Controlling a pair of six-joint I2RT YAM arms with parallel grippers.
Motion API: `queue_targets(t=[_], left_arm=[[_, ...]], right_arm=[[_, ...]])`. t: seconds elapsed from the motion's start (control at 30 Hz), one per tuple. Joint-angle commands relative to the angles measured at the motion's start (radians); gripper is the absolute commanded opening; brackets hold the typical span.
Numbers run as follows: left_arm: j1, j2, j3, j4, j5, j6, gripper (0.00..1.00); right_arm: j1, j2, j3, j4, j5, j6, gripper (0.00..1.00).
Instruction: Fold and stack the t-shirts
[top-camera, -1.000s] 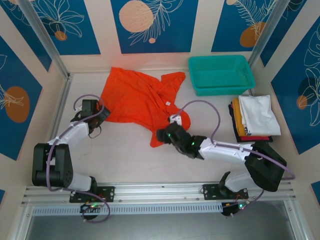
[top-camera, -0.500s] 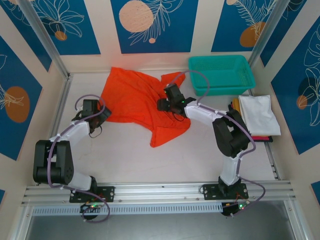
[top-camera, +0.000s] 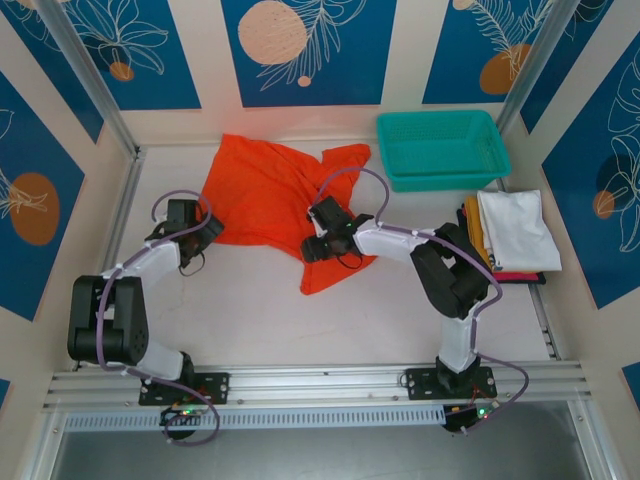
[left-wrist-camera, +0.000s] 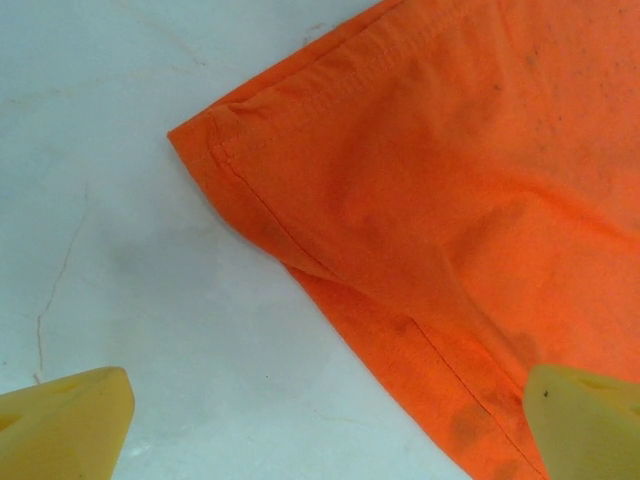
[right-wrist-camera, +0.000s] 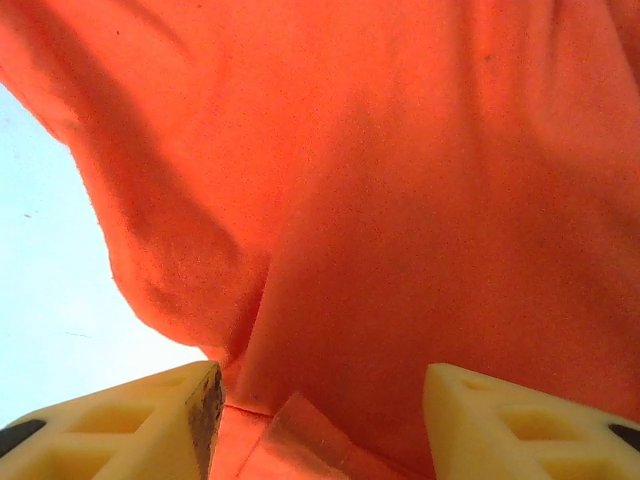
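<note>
While orange t-shirt (top-camera: 265, 190) lies far-centre | right gripper (top-camera: 314, 247) on its near tail — half-parted, unclamped | left gripper (top-camera: 203, 228) at left hem — wide open, empty

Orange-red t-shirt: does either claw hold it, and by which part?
Nothing is held. The left claw stands open at the hem corner of the orange-red t-shirt; the right claw stands open over its lower folds.
</note>
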Motion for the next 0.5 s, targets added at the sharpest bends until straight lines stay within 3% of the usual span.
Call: queue_targets(t=[0.0, 0.17, 0.27, 0.3, 0.33, 0.47], left_arm=[[0.014, 0.0, 0.002, 0.014, 0.018, 0.0, 1.0], [0.014, -0.014, -0.009, 0.009, 0.012, 0.005, 1.0], [0.014, -0.02, -0.011, 0.01, 0.01, 0.006, 1.0], [0.013, -0.02, -0.013, 0.012, 0.01, 0.005, 1.0], [0.014, -0.021, -0.014, 0.014, 0.011, 0.003, 1.0], [0.014, -0.026, -0.02, 0.011, 0.016, -0.003, 1.0]], right_arm=[[-0.003, 0.02, 0.01, -0.032, -0.028, -0.033, 0.46], [-0.003, 0.006, 0.016, -0.049, -0.012, -0.051, 0.14], [-0.004, -0.016, 0.003, -0.051, 0.005, -0.07, 0.11], [-0.004, -0.022, -0.002, -0.045, 0.003, -0.074, 0.02], [-0.004, -0.026, -0.003, -0.043, -0.001, -0.077, 0.0], [0.006, -0.071, -0.035, -0.041, 0.015, -0.072, 0.0]])
